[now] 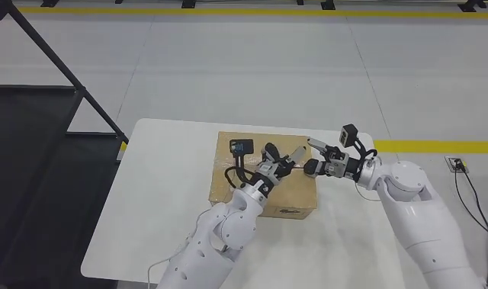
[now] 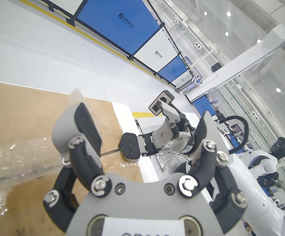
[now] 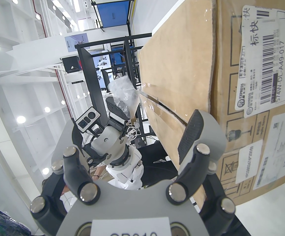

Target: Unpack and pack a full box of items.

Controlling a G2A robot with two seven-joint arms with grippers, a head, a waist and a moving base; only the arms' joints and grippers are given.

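A brown cardboard box stands in the middle of the white table. Its top flaps are closed, with a seam between them and wrinkled clear tape lying along it. My left gripper hovers open over the box top, near its right edge. A crumpled scrap of clear tape clings to one of its fingers. My right gripper is open at the box's right edge, one finger by the seam end. The two grippers face each other, close but apart.
Shipping labels cover the box's side. A black metal frame stands off the table's left. Free table surface lies left of and in front of the box. A yellow floor line runs behind the right arm.
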